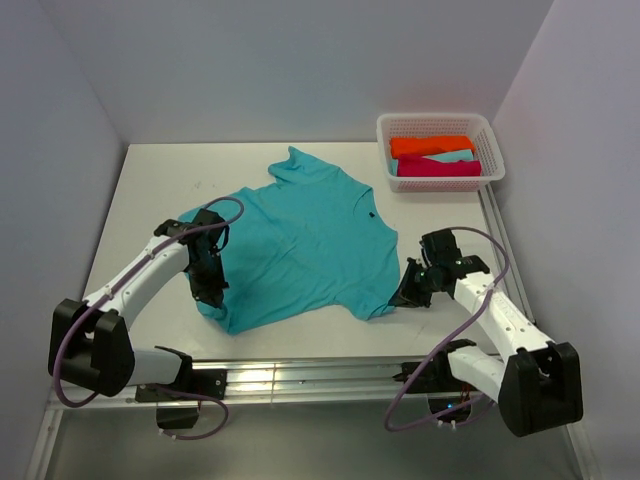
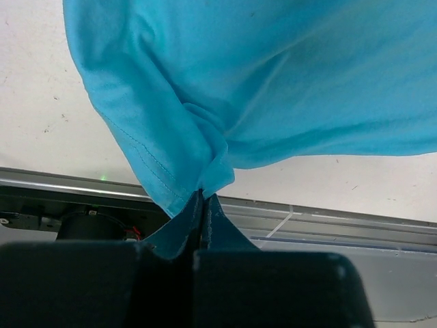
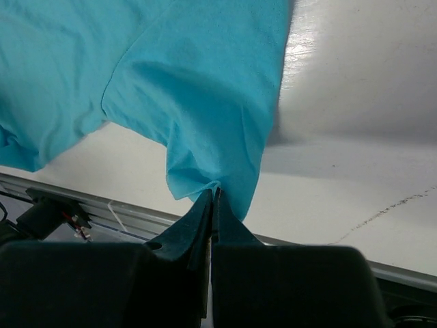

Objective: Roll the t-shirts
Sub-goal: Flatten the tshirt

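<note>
A teal t-shirt (image 1: 300, 240) lies spread on the white table, neck with a dark label toward the right. My left gripper (image 1: 210, 295) is shut on the shirt's near-left corner; in the left wrist view the hem (image 2: 184, 184) bunches into the closed jaws of the left gripper (image 2: 203, 198). My right gripper (image 1: 405, 297) is shut on the near-right corner; in the right wrist view the cloth (image 3: 218, 137) gathers into the closed jaws of the right gripper (image 3: 215, 193). Rolled orange (image 1: 430, 145), pale aqua (image 1: 455, 156) and magenta (image 1: 438, 168) shirts lie in the basket.
A white mesh basket (image 1: 440, 122) stands at the table's back right corner. A metal rail (image 1: 320, 378) runs along the near edge between the arm bases. Grey walls close in the left, back and right sides.
</note>
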`<action>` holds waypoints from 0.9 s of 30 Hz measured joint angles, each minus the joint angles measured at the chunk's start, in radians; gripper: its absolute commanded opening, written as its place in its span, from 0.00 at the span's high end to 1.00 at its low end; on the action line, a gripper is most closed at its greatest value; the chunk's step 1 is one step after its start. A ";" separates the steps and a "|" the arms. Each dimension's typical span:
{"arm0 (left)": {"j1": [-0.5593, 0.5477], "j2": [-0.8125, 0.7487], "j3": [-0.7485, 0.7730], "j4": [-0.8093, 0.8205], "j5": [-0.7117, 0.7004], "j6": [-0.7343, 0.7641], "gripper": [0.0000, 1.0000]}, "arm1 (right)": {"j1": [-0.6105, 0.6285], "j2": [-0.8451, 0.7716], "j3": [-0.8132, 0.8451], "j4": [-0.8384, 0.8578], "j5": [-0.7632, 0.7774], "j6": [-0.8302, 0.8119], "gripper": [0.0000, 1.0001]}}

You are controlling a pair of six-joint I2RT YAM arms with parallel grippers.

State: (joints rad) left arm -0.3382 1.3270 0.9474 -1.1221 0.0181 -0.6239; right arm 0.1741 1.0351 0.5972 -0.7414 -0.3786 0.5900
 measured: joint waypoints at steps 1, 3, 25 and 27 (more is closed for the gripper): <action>0.000 0.002 0.000 -0.003 0.000 0.000 1.00 | 0.002 0.001 0.000 0.000 -0.001 -0.001 1.00; 0.000 0.006 0.000 -0.007 0.000 0.000 1.00 | 0.007 0.004 0.001 -0.001 -0.002 -0.007 0.92; 0.000 0.009 -0.001 -0.013 -0.005 0.000 1.00 | -0.076 0.445 0.307 0.170 0.198 -0.071 0.50; 0.000 0.002 -0.001 -0.013 -0.005 0.000 1.00 | -0.076 0.504 0.324 0.211 0.221 -0.061 0.50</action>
State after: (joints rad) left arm -0.3382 1.3293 0.9466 -1.1351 0.0128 -0.6243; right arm 0.0982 1.5394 0.9211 -0.5308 -0.1577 0.5289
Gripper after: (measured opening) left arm 0.012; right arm 0.502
